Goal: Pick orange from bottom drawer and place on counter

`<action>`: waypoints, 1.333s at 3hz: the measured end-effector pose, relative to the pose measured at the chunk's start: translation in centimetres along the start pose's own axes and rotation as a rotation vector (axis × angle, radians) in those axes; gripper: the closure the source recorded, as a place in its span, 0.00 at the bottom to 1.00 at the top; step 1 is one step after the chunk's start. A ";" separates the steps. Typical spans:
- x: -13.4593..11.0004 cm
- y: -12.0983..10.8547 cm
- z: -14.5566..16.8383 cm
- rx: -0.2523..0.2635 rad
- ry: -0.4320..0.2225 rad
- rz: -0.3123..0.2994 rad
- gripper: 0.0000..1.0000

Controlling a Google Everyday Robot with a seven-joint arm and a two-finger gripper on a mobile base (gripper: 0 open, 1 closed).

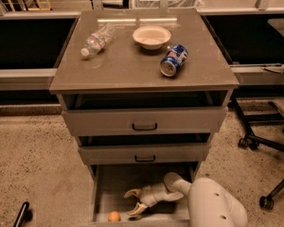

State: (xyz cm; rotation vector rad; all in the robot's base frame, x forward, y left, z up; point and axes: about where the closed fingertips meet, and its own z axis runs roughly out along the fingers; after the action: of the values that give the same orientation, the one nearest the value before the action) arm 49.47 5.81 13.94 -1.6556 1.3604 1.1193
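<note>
The orange (114, 216) lies on the floor of the pulled-out bottom drawer (104, 197), near its front left corner. My gripper (133, 202) reaches into the drawer from the right, fingers spread open and pointing left, one fingertip (128, 193) higher and one (133, 213) lower. It is empty and sits just right of the orange, apart from it. The counter (132, 65) is the grey-brown top of the cabinet above.
On the counter lie a clear plastic bottle (95, 41) at the left, a white bowl (152, 36) at the back middle and a blue soda can (173, 60) on its side. Two drawer fronts (144, 122) jut above the bottom drawer. An office chair base (267, 141) stands at right.
</note>
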 end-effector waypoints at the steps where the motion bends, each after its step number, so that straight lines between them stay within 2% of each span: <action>1: 0.2 -0.3 1.9 -0.054 -0.030 0.003 0.42; 3: -1.1 0.5 5.7 -0.194 -0.087 -0.023 0.42; 4: -1.5 1.1 6.4 -0.231 -0.104 -0.039 0.42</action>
State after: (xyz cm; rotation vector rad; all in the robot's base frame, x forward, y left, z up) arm 47.17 11.95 12.98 -1.7504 1.1644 1.3616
